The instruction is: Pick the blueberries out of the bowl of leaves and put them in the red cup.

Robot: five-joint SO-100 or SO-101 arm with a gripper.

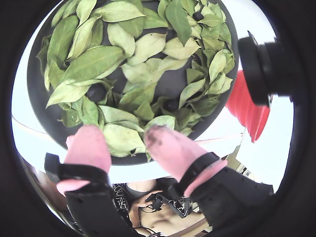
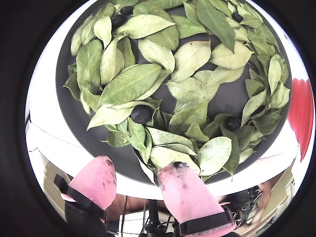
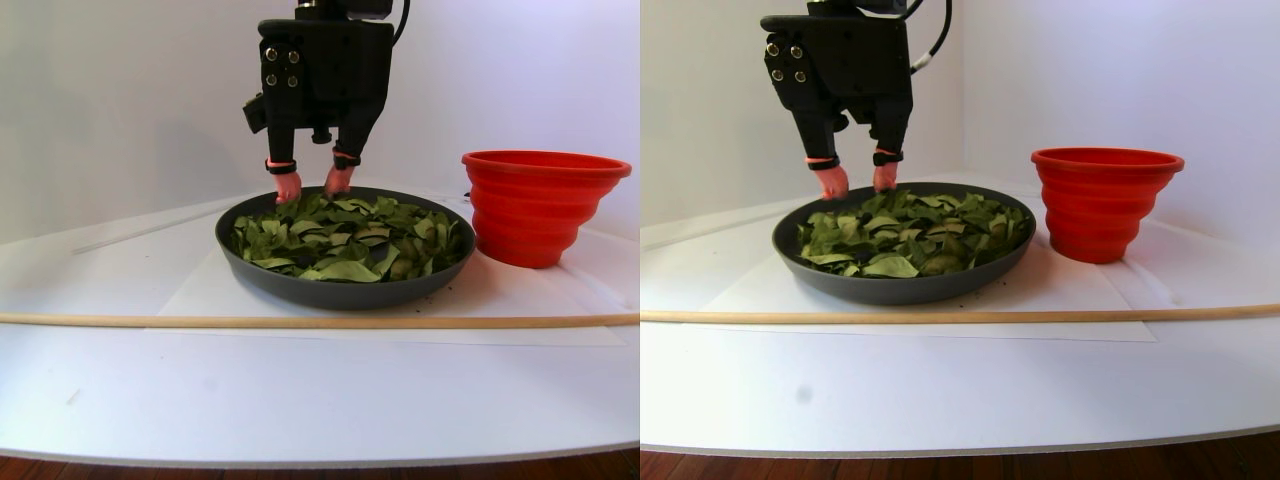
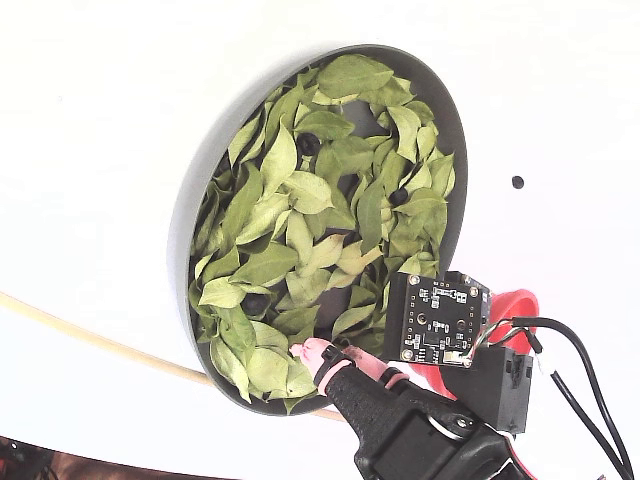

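Note:
The dark grey bowl (image 2: 74, 133) is full of green leaves (image 2: 131, 84). Among the leaves lie dark blueberries: one (image 2: 141, 114) just beyond my fingers, another (image 2: 232, 123) further right, and more near the far rim (image 2: 118, 20). In a wrist view my gripper (image 1: 123, 136) stands open, its pink fingertips (image 1: 89, 143) above the near rim with nothing between them. The stereo pair shows the gripper (image 3: 312, 185) just over the bowl's back edge (image 3: 300, 192). To the right of the bowl stands the red cup (image 3: 540, 205), which the arm partly hides in the fixed view (image 4: 518, 303).
A thin wooden stick (image 3: 300, 321) lies across the white table in front of the bowl. A small flat black dot (image 4: 517, 182) marks the table beside the bowl. A black camera housing (image 1: 261, 66) juts in at the right of a wrist view.

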